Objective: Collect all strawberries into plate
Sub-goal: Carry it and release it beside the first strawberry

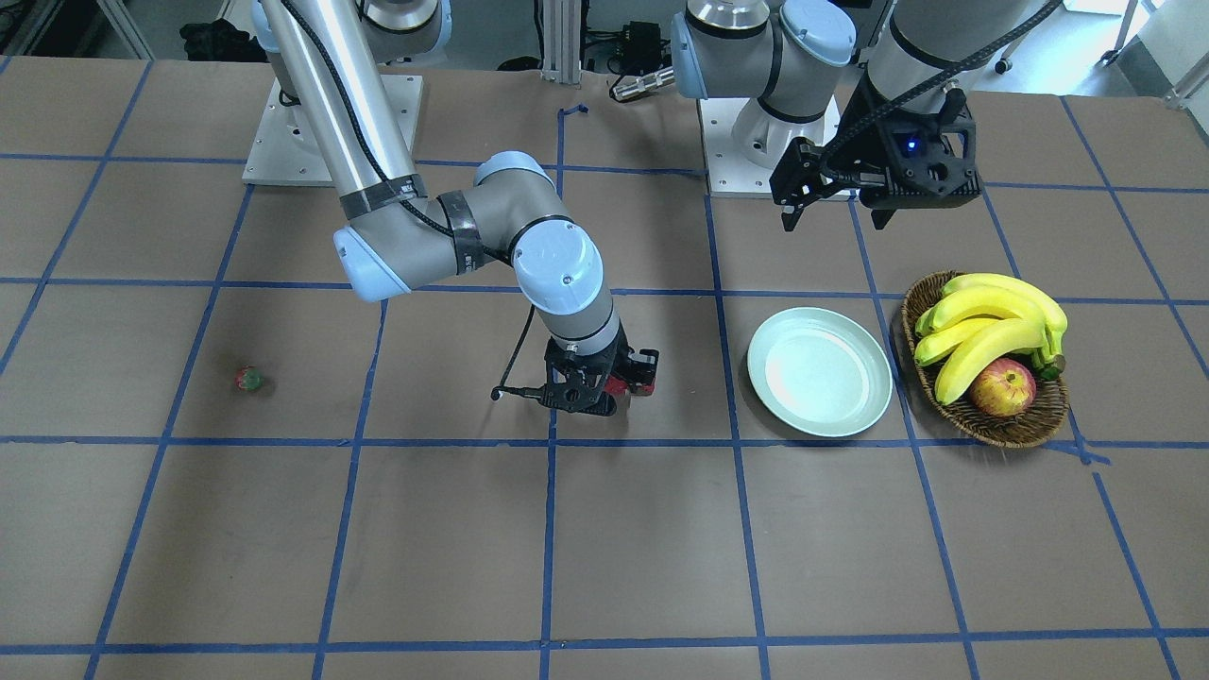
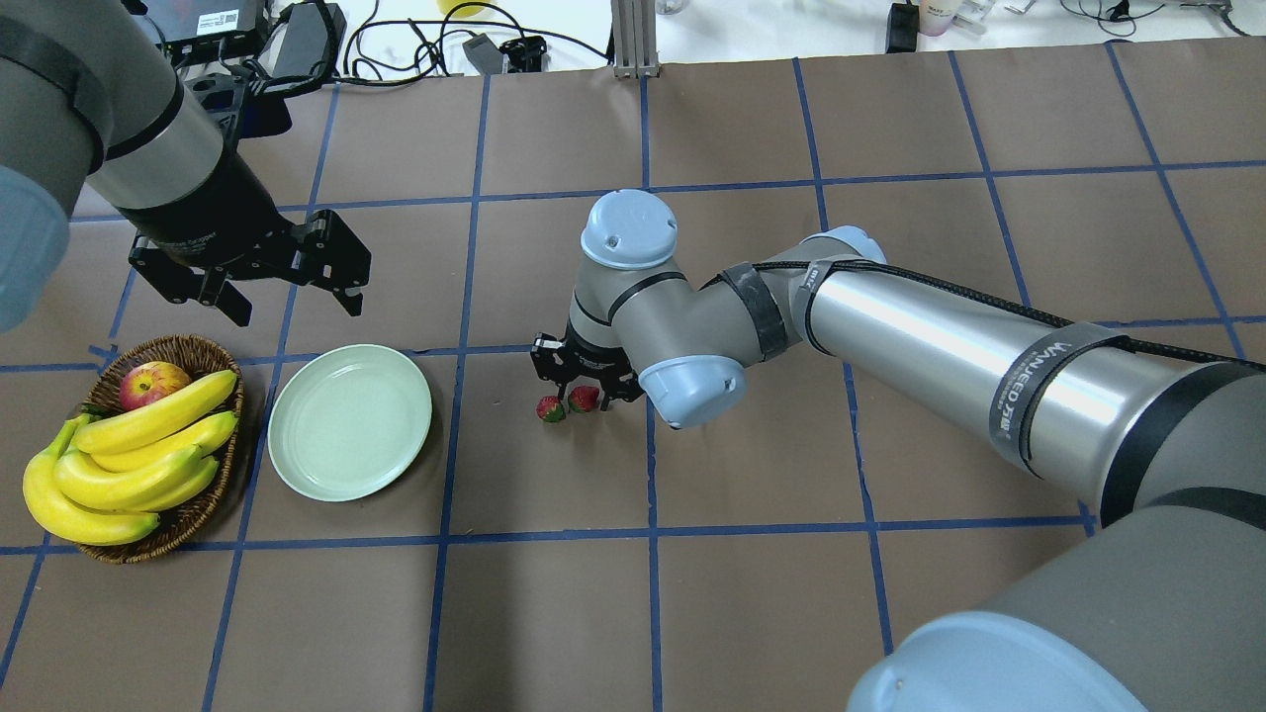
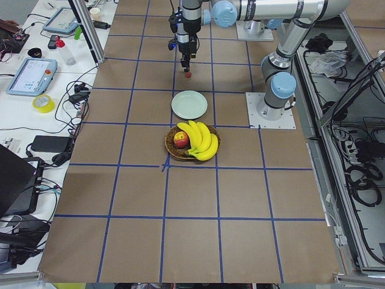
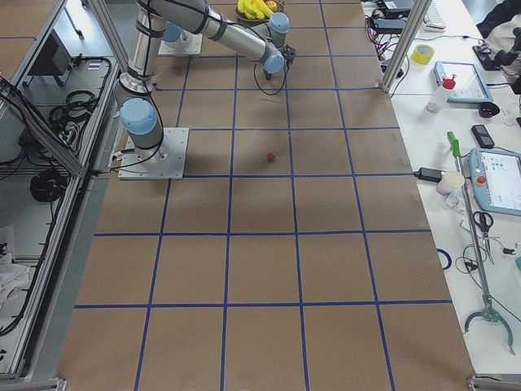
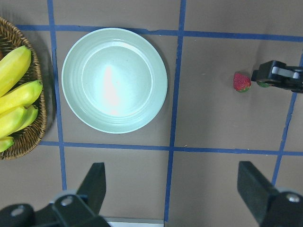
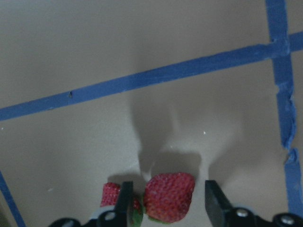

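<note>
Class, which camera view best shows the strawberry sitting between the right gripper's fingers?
Right wrist-mounted: the strawberry sits large between the fingers of the right gripper. Overhead shows it small beside a second berry; front-facing mostly hides it; exterior left gives a red speck.

Looks straight down past right gripper (image 6: 168, 204) onto brown paper-covered table (image 6: 94, 42). Shows two black fingers (image 6: 125, 203) spread apart at near edge, bracketing small red strawberry with green leafy top (image 6: 169, 195); leaves toward left finger, narrow gap at right finger. Catches second red strawberry (image 6: 111, 193) just left of left finger, partly hidden behind it. Picks up blue tape line (image 6: 156, 75) slanting across farther off, meeting another blue strip (image 6: 279, 71) at right. Soft shadows on paper just beyond berries.
</note>
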`<act>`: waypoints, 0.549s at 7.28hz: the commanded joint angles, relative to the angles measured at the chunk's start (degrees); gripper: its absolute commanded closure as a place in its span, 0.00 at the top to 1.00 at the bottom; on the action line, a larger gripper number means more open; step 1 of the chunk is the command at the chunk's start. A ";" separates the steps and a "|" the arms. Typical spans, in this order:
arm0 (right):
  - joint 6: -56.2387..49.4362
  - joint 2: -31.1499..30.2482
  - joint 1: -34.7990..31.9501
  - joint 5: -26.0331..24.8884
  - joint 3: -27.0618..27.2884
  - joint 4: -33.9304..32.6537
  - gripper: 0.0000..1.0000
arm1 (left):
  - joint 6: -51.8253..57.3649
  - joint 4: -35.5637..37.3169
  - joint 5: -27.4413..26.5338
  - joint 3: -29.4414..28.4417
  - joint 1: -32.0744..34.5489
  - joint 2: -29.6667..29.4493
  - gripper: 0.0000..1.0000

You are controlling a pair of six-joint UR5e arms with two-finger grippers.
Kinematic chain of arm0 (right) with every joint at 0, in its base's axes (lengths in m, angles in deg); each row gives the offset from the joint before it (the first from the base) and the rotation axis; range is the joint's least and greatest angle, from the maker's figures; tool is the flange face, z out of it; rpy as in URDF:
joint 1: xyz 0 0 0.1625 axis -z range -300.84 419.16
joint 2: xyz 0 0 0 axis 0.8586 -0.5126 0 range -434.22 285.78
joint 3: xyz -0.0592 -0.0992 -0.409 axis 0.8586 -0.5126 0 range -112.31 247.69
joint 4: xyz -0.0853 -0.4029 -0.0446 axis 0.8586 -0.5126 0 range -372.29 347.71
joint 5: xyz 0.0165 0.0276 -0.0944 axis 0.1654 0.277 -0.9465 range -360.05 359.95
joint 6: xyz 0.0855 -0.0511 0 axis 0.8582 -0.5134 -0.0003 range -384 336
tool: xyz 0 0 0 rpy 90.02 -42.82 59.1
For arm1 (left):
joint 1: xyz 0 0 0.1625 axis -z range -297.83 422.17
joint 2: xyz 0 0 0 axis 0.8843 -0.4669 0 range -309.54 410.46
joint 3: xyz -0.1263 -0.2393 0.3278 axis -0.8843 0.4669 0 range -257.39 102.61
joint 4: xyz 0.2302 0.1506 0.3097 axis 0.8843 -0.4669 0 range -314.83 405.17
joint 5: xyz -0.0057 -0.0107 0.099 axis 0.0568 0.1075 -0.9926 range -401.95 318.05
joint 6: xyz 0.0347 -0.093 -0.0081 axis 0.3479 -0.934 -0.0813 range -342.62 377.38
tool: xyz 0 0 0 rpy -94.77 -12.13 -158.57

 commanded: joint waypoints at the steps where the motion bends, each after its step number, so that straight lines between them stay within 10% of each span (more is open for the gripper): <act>1: -1.26 -2.39 0.32 -2.13 -0.03 0.36 1.00 | 0.00 0.12 0.02 0.09 -0.06 -0.09 1.00; 4: -12.30 -9.50 8.90 -9.86 0.67 8.85 1.00 | 0.26 0.91 0.02 0.09 -0.23 -0.35 1.00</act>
